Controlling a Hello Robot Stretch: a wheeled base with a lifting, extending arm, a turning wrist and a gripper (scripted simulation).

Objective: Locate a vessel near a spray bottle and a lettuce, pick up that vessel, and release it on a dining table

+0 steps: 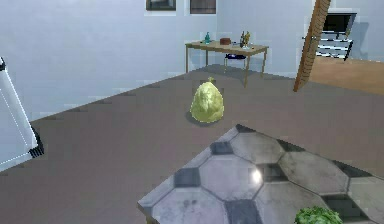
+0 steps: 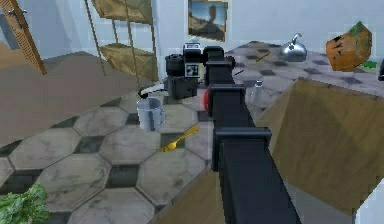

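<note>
Arm side view: a dark square arm bar rises from the bottom edge over a table topped with grey and white hexagon tiles. At the bar's far end sit two small white marker squares, and the jaws reach out to their left. Just below the jaws, a grey metal cup-shaped vessel with a side handle stands upright on the tiles. I cannot tell whether the jaws touch it, how the jaws are set, or whether they hold anything. A thin yellow utensil lies flat on the tiles near the vessel. A green leafy lettuce head sits at the view's bottom left corner, well apart from the vessel. Farther up the table stand a shiny silver kettle and an orange-brown blocky object, with a small pale shaker near the arm bar. A framed painting hangs on the wall, and a wooden ladder-like shelf stands to its left.

Forward view: the tiled table takes the lower right, with the lettuce head at the bottom edge. On the brown floor beyond it rests a yellow-green lumpy sack. Against the far wall stands a light wooden table on thin legs, carrying a few small things too small to name.
</note>
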